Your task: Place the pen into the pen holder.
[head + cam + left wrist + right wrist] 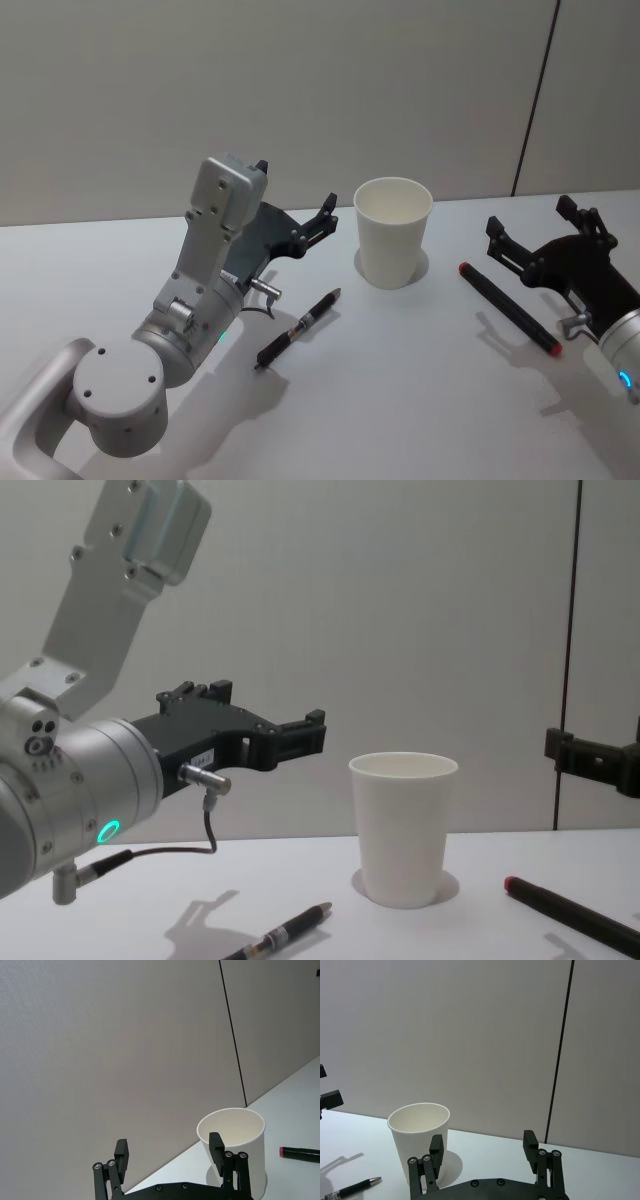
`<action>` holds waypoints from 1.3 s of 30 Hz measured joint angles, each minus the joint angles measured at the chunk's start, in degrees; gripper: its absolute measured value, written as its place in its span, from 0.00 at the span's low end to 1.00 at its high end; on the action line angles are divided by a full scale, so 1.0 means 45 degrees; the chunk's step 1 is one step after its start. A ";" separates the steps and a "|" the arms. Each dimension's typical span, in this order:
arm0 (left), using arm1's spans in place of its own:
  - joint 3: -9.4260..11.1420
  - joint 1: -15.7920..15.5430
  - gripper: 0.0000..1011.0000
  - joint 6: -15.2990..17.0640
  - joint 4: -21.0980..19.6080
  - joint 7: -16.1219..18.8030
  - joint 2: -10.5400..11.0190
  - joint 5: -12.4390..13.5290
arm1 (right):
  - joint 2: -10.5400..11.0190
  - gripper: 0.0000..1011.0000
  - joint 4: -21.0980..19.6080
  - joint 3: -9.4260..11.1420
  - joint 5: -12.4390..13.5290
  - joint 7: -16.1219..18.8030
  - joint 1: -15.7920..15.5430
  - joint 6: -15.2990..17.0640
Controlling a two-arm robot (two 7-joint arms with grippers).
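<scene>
Notably, we find both claws released and empty: the left gripper [296,185] hangs centre-left, likely poised for the pen [297,329] lying flat at centre; the right gripper [531,215] sits at right, near a red-tipped marker [509,307]. The pen holder [393,232] stands upright, upper centre, ready to receive it.

Empty white paper cup [393,232] stands upright; black pen [297,329] lies flat to its left, red-ended pen [508,307] to its right

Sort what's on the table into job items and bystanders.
Job: pen holder; black pen left of it; left gripper, open, raised nearby.
Lying about, probably: red-tipped marker right of the pen holder; right gripper, open, idle beside it.
</scene>
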 joint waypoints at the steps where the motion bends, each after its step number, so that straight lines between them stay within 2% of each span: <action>1: 0.0000 0.0000 0.99 0.0000 0.0000 0.0000 0.0000 0.0000 | 0.0000 0.99 0.0000 0.0001 0.0000 0.0000 0.0000 0.0000; 39: 0.0001 0.0000 0.99 0.0000 0.0000 -0.0001 0.0000 0.0000 | 0.0000 0.99 -0.0001 0.0000 0.0000 0.0000 0.0000 0.0000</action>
